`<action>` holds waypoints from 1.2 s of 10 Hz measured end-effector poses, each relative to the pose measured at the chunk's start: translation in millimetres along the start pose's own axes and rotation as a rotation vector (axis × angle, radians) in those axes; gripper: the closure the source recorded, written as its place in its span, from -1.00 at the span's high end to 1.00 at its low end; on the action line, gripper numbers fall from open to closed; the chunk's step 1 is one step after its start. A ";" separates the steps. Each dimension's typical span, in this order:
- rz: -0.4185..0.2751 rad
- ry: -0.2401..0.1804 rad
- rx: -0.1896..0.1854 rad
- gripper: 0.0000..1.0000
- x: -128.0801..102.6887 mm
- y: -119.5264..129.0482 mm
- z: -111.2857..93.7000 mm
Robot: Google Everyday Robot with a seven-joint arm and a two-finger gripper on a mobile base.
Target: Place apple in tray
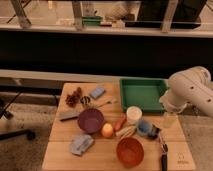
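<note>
The apple [107, 130], small, yellow-orange with a reddish blush, lies on the wooden table between the purple bowl [90, 120] and the carrot [120, 122]. The green tray [142, 94] stands at the table's back right and looks empty. My white arm [190, 92] reaches in from the right, over the tray's right edge. The gripper [170, 119] hangs at the arm's lower end, over the table by the tray's right edge, well away from the apple and holding nothing that I can see.
An orange bowl [130, 151] sits at the front. A white cup [133, 114] and a blue cup [144, 128] stand right of the carrot. A blue sponge [97, 92], a brown-red cluster [74, 97], a blue cloth [81, 144] and a black tool [162, 155] also lie on the table.
</note>
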 end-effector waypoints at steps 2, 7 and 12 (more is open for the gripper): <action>-0.002 -0.024 0.005 0.60 -4.6 4.2 2.9; -0.010 -0.070 0.015 0.60 -25.6 26.0 -1.0; -0.007 -0.129 0.009 0.60 -60.7 53.6 -7.0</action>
